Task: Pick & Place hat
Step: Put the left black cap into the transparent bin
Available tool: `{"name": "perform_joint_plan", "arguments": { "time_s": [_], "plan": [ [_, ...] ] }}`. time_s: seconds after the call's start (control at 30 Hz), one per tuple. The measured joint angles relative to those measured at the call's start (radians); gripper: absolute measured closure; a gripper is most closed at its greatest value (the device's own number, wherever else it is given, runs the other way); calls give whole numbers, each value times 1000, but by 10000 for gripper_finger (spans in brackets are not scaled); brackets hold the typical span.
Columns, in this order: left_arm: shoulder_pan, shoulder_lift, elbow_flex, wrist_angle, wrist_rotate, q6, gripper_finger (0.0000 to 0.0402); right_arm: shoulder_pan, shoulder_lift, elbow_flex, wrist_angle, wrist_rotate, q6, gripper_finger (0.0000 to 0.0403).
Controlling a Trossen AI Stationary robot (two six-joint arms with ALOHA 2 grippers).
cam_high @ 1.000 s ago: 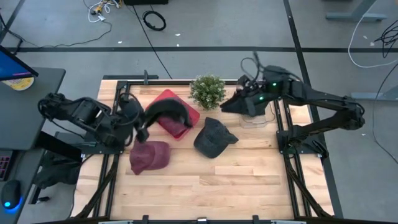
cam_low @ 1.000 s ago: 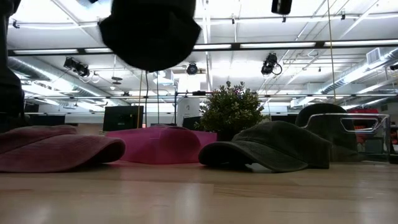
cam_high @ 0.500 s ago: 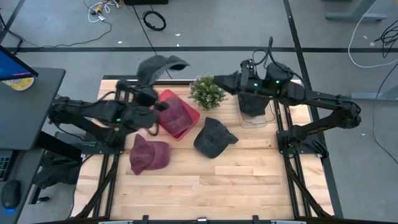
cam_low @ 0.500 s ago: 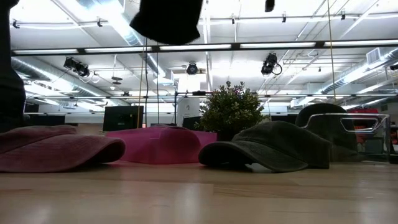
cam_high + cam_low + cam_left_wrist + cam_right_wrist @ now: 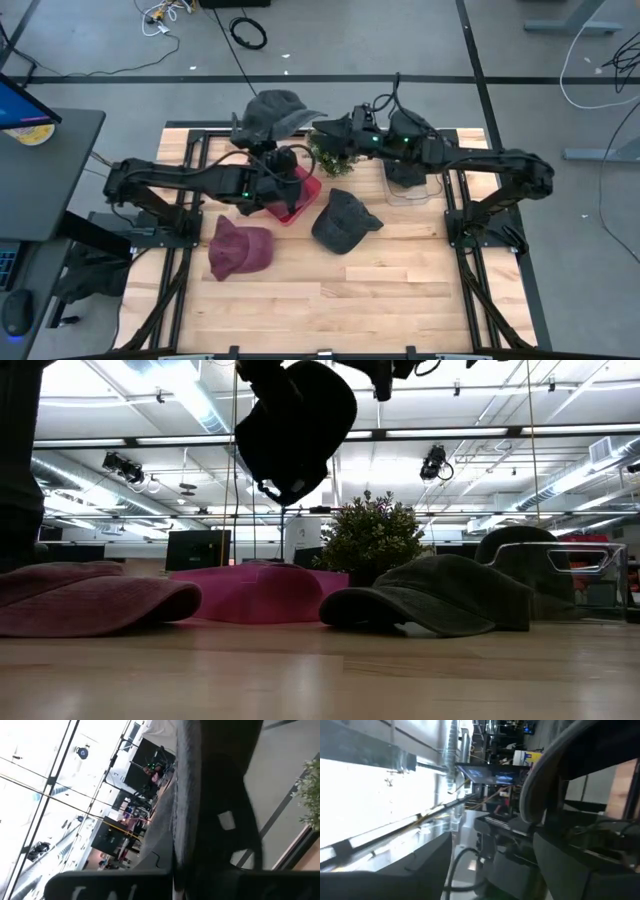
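High view: I find the left gripper point(image 5: 268, 150) clamped on the dark grey hat point(image 5: 272, 108), holding it aloft over the tabletop's point(image 5: 330, 290) far edge, beside the potted plant point(image 5: 335, 160). The right gripper point(image 5: 330, 130) reaches toward that hat from the far right side, and its fingers stand mostly open. A maroon cap point(image 5: 240, 250), another maroon cap in a red bin point(image 5: 290, 190) and a charcoal cap point(image 5: 345, 222) lie on the tabletop.

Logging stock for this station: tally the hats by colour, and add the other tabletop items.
Dark grey hats: 3 (held aloft, on table, in clear bin)
Maroon hats: 2 (on table, in red bin)
Red bin: 1
Potted plant: 1
Clear bin: 1
Total: 8
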Motion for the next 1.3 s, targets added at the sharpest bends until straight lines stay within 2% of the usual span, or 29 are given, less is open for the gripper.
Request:
{"name": "perform_joint_plan", "arguments": {
  "time_s": [0.17, 0.3, 0.53, 0.7, 1.3],
  "plan": [
    [-1, 4, 0, 0, -2, -26, 391, -25, 18, 0, -21, 20, 28, 109],
    [-1, 4, 0, 0, 3, -33, 391, -54, 18, 0, -33, 67, 30, 119],
    [-1, 4, 0, 0, 25, -53, 391, -86, 18, 0, -37, 65, 55, 161],
    [-1, 9, 1, 2, 76, -64, 391, -96, 18, 0, -38, 66, 58, 195],
    [-1, 11, 1, 1, 107, -70, 391, -99, 30, 0, -82, 74, 36, 284]
  ]
}}
